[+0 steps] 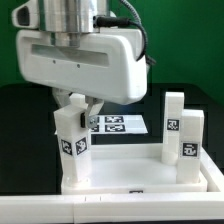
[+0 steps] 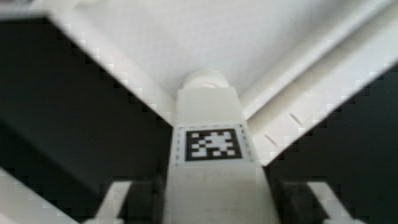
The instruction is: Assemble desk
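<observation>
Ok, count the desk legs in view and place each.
3. One leg stands between the gripper fingers at the exterior view's left; two stand at its right. A fourth may be hidden.

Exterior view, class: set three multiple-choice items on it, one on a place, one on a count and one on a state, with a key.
1. The gripper is directly over:
A. the leg at the exterior view's left
B. the marker board
C. the bare black table

2. Legs in sight in the exterior view:
A. one
B. three
C. five

3. The legs in sight are:
A. lying flat
B. stacked on each other
C. standing upright

Key:
1 A, the fingers come down around that leg's top.
2 B, one on the left and two on the right.
3 C, each rises straight with its tag facing the camera.
</observation>
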You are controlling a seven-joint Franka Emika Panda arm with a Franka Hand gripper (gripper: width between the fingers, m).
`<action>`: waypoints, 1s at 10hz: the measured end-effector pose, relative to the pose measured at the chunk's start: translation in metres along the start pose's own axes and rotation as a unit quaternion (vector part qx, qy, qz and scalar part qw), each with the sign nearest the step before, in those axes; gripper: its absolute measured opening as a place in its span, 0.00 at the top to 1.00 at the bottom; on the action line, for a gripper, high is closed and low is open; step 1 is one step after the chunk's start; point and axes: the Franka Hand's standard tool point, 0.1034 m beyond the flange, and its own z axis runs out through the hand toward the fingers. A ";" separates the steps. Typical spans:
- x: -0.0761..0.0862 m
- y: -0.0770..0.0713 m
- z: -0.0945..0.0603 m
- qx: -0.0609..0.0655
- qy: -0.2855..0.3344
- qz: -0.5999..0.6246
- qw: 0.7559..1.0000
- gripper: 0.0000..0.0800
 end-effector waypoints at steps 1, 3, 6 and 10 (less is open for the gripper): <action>-0.003 -0.004 0.000 0.004 0.002 0.069 0.998 0.65; -0.006 -0.009 0.002 0.037 -0.003 0.263 0.964 0.65; -0.007 -0.007 0.002 0.050 -0.008 0.311 0.949 0.64; -0.009 -0.004 0.003 0.028 0.003 0.032 0.999 0.26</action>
